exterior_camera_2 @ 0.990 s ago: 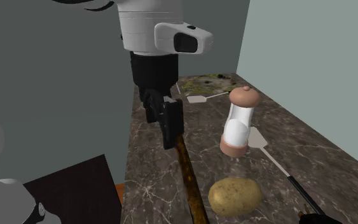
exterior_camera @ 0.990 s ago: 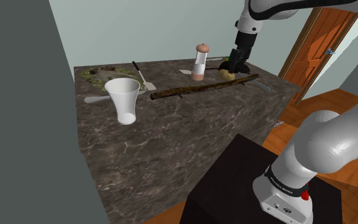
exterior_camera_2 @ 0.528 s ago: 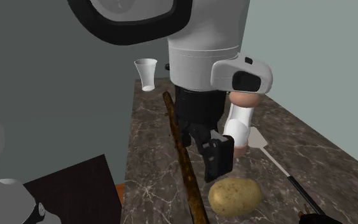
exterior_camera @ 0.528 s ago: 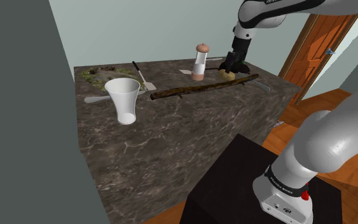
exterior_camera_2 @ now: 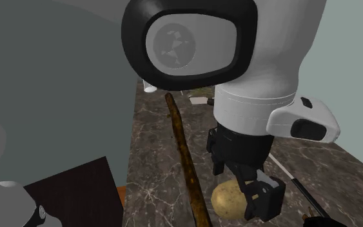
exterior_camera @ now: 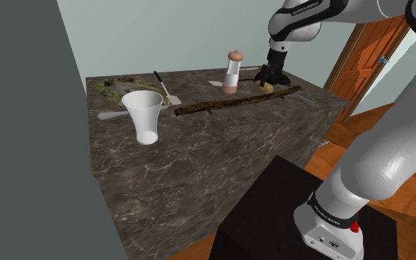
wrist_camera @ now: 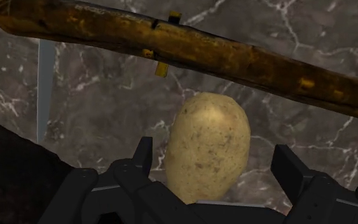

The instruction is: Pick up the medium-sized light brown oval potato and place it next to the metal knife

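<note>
Now the grasp is in hand: the open gripper [wrist_camera: 214, 156] straddles the potato [wrist_camera: 206, 137], which lies on the counter [wrist_camera: 101, 108] just beside the stick [wrist_camera: 234, 57]. Next it likely must close squarely, then lift.

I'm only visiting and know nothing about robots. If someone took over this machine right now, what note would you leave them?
Claw: open, straddling the potato, not gripping it.
Potato: lying on the marble counter, beside the long stick.
Knife: on the counter near the stick's end.
Done: claw lined up on the potato.
Left: close the claw, lift, set the potato down next to the knife.
</note>
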`<state>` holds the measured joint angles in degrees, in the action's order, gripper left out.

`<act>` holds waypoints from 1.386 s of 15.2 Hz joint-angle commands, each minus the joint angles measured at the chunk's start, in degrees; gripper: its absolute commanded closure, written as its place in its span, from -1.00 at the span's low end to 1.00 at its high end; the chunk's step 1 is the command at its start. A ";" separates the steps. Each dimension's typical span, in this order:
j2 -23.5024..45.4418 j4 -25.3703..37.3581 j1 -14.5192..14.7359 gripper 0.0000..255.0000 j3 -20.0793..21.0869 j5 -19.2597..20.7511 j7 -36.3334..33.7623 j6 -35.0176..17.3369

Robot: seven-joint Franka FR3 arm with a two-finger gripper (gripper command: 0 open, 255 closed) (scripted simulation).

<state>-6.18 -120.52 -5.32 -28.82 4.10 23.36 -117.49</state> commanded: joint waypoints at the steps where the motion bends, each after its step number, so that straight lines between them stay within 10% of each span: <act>1: 0.64 -0.94 -0.06 -1.00 -0.18 -0.29 0.26 -1.57; 12: 1.84 -2.59 -0.10 -1.00 -0.41 -0.86 0.70 -4.29; 13: 1.84 -2.59 -0.10 1.00 -0.41 -0.86 0.70 -4.29; 21: 1.83 -2.57 -0.10 1.00 -0.41 -0.86 0.70 -4.26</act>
<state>-4.35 -123.09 -5.41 -29.22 3.24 24.06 -121.75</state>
